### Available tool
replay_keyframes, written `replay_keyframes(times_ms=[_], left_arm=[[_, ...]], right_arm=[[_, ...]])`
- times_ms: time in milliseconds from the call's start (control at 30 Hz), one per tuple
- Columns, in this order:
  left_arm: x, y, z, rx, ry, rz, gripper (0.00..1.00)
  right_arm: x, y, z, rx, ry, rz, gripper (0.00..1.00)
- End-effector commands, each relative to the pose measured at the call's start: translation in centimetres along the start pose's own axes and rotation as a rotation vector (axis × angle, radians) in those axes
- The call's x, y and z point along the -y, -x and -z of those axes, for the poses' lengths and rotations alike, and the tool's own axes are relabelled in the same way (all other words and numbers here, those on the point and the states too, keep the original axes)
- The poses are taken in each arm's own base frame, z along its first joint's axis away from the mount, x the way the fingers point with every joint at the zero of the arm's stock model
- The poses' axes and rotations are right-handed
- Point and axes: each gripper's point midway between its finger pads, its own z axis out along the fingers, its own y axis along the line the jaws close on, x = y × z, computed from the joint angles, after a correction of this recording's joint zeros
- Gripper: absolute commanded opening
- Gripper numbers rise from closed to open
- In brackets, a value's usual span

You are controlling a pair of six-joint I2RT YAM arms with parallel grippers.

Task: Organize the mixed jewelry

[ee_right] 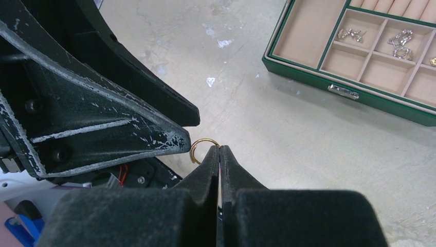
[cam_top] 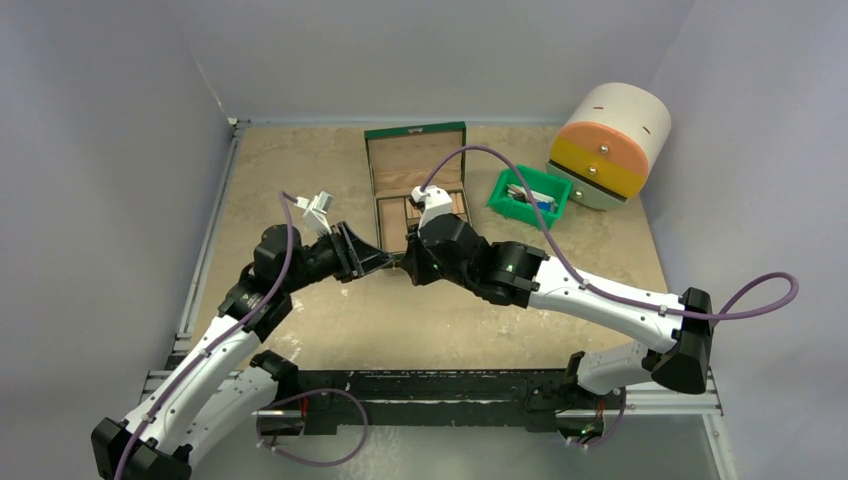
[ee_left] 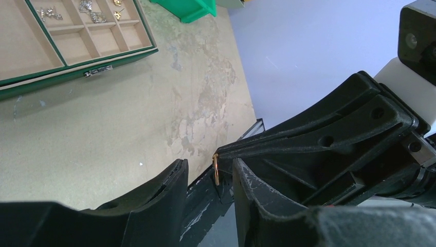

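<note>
My right gripper [ee_right: 219,149] is shut on a small gold ring [ee_right: 203,144], pinching it at its fingertips above the table. In the left wrist view the ring [ee_left: 216,169] stands edge-on between the open fingers of my left gripper [ee_left: 208,165], touching neither. In the top view the two grippers meet tip to tip, left [cam_top: 375,258] and right [cam_top: 403,262], just in front of the open green box [cam_top: 415,135]. Silvery trinkets [ee_right: 350,34] and more silvery pieces [ee_right: 401,42] lie in its tan compartments; a small gold piece [ee_left: 117,2] lies in another.
A green plastic bin [cam_top: 528,197] stands right of the box. A round white, orange and yellow drawer unit [cam_top: 608,145] stands at the back right. The box's front wall with its clasp [ee_right: 343,91] is well below my right gripper.
</note>
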Motion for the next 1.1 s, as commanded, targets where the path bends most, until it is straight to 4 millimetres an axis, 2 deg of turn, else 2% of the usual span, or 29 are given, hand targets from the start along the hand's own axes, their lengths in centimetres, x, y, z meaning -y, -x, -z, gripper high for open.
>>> replay_keyframes(times_ms=[0,900,1067], left_arm=[[1.26,0.12,-0.03,0.000,-0.061,-0.019,0.36],[1.26,-0.31,-0.12,-0.021,-0.074,-0.016,0.21],[1.56,-0.28,-0.18,-0.024,-0.089,-0.015,0.15]], right_arm=[[-1.49,3.15,0.82,0.099,0.030,-0.013,0.00],[-1.83,3.53,0.89,0.123,0.024,-0.016,0.00],[-1.92,3.57,0.91,0.126,0.026,-0.016,0.00]])
